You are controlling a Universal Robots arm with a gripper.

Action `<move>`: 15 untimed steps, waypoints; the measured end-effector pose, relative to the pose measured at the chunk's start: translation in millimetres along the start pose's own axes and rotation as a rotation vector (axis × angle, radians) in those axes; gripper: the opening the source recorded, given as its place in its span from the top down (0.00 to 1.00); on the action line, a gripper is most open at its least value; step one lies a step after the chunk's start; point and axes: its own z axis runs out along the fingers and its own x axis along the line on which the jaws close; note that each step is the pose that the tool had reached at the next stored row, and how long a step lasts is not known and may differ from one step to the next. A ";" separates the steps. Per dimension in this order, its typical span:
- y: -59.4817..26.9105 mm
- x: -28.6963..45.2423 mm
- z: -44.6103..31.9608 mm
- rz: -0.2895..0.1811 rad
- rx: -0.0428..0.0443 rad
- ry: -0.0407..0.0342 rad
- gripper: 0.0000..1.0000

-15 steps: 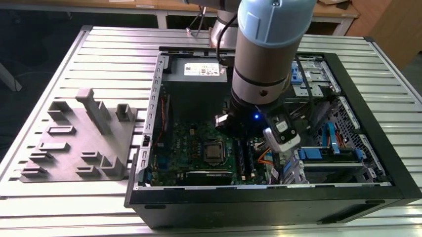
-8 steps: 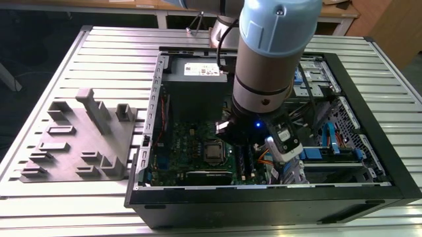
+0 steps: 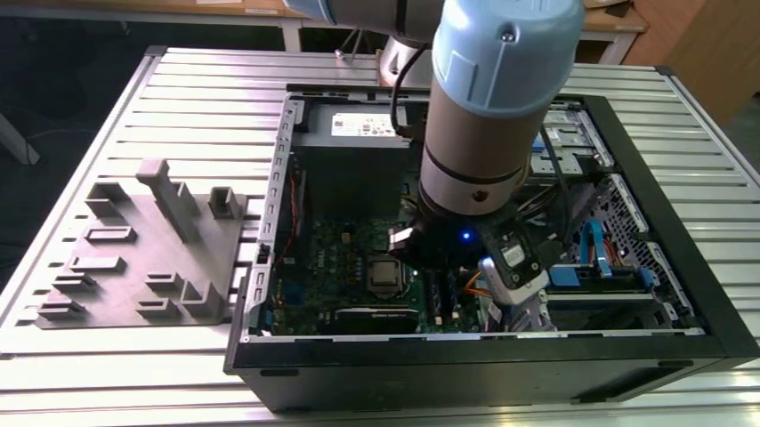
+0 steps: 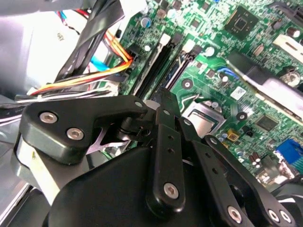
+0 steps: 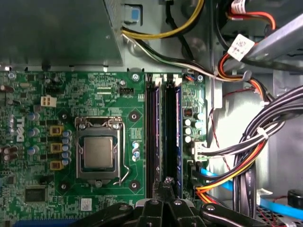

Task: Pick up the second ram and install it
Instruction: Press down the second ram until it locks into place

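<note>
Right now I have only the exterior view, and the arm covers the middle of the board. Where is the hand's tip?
Observer: In the first wrist view the hand is over the long dark memory slots, beside the processor socket.
Operator: Is it open?
Observer: No. In the second wrist view its fingers meet at the tip, and nothing shows between them.
Operator: Is the second ram seated?
Observer: I cannot tell. The slots read as dark strips, and the second wrist view shows white latches at one end of them.
</note>
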 end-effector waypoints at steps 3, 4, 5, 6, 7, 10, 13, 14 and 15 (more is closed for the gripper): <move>-2.9 0.3 2.6 0.000 -0.0001 -0.0001 0.93; -3.2 0.3 3.3 0.000 -0.0002 -0.0001 0.93; -3.8 0.4 4.0 0.000 0.0000 0.0000 0.93; -4.5 0.4 4.8 0.000 0.0000 0.0000 0.93; -5.4 0.6 6.1 0.000 -0.0001 -0.0001 0.93; -6.0 0.9 7.9 0.000 0.0002 0.0000 0.93; -6.0 1.0 8.2 0.000 -0.0008 0.0000 0.93; -6.0 1.0 8.9 0.000 -0.0014 -0.0002 0.93; -6.1 1.1 9.9 0.000 -0.0012 -0.0001 0.93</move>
